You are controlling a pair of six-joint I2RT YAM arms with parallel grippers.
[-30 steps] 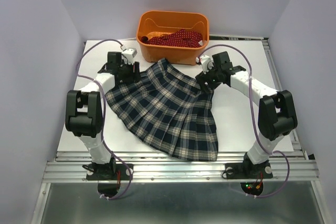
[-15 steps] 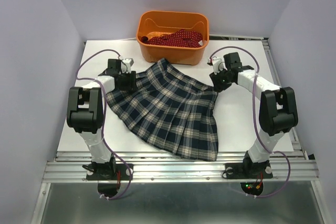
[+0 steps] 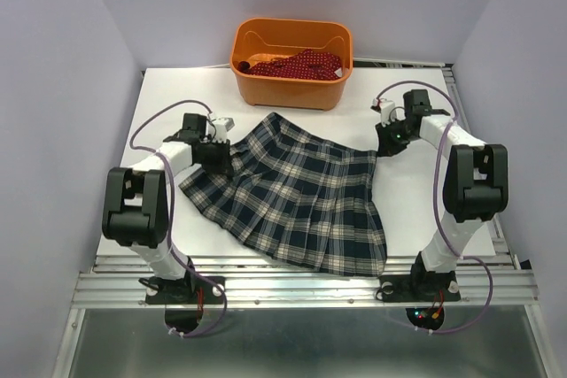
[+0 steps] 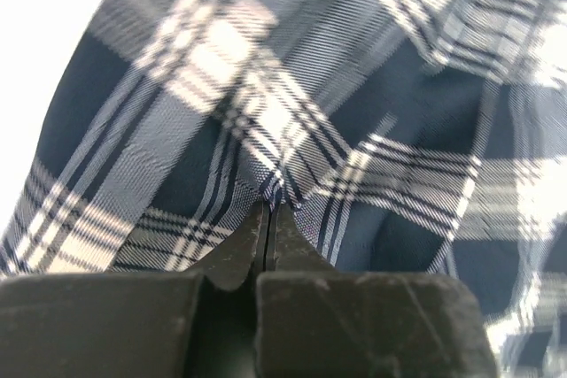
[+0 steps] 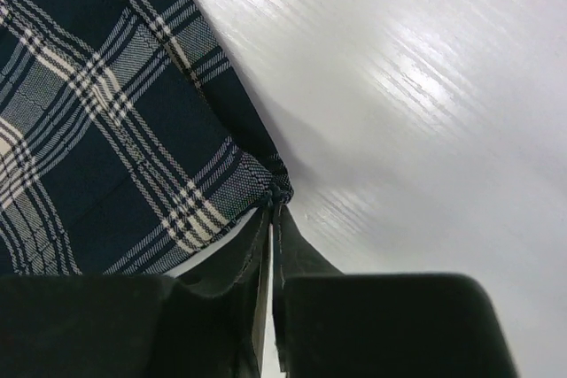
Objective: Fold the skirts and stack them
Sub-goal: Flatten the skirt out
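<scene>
Navy tartan skirt [image 3: 288, 196] lies spread on the surface [image 3: 434, 210], stretched between the two hands. Left hand [image 4: 268, 214] is clenched on a fold of its cloth. Right hand [image 5: 275, 205] pinches a corner edge. Both sit low, probably pulling it flat for folding. Red skirt [image 3: 297, 64] is beyond the hands, inside the orange tub [image 3: 292, 93]. The tub, close past the skirt's far edge, may crowd a fold.

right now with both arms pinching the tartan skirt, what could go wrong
The right fingers pinch only the very corner of the tartan skirt; a tug could pull it free.
The left fingers hold a small pinch of cloth, so it may lift unevenly.
The hem lies at the near edge of the table and might slide off.
</scene>
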